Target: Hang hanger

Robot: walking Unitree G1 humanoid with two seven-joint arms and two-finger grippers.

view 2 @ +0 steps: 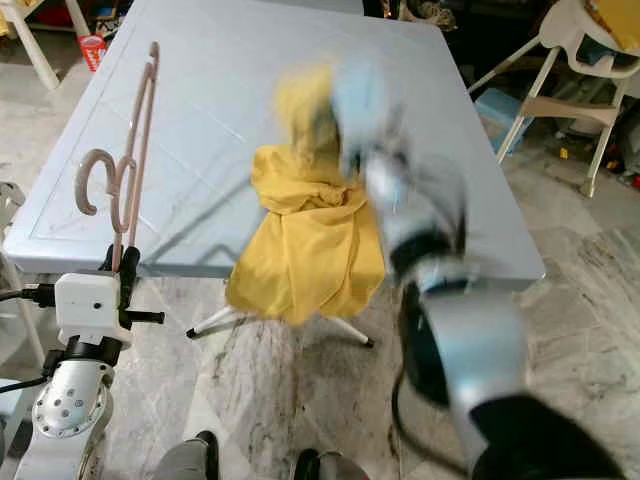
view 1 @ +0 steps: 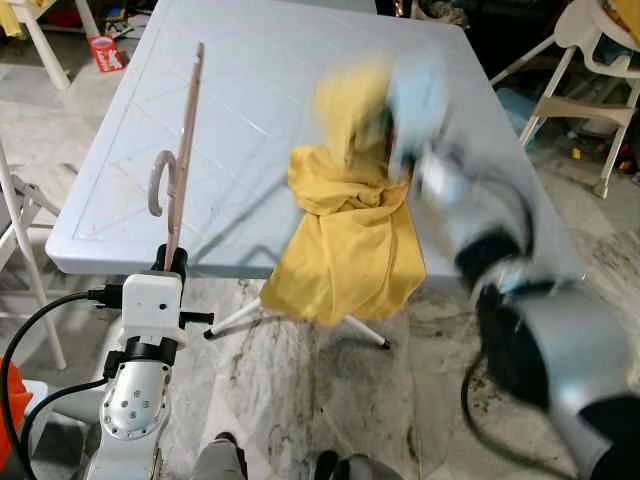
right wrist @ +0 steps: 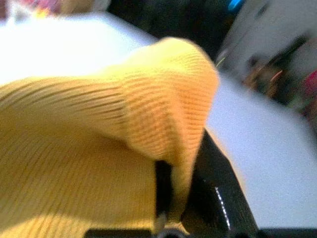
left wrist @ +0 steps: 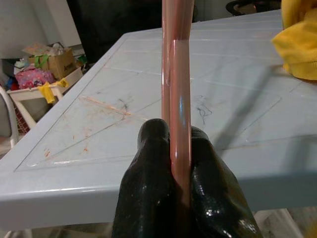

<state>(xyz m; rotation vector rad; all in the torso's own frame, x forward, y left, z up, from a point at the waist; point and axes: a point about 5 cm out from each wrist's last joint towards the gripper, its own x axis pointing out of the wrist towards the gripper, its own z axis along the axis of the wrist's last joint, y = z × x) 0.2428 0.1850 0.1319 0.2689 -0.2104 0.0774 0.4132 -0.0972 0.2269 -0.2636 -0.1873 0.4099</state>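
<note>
1. Here, the left gripper (left wrist: 173, 163) is clamped tight on the bar of a pink hanger (view 1: 178, 160), holding it upright just off the near left edge of the pale blue table (view 1: 250, 60), with the hook curling out to the side.
2. The right gripper (right wrist: 178, 198) is pinched shut on a fold of yellow cloth (view 1: 345, 240), lifted above the near edge of the table. The rest of the cloth trails down over that edge toward the floor.
3. The right arm is blurred in both head views, so I judge it is moving fast; exactly where the fingers sit on the cloth is hard to read.
4. Hanger and cloth are well apart, with bare table between them.
5. Risks, as I judge them:
   - The grip takes only a small bunch of cloth, so a quick swing could let it slip to the floor.
   - The hanging part may drag or snag on the table edge.
   - The hanger is held near one end, so it could twist in the fingers once the cloth's weight lands on it.
</note>
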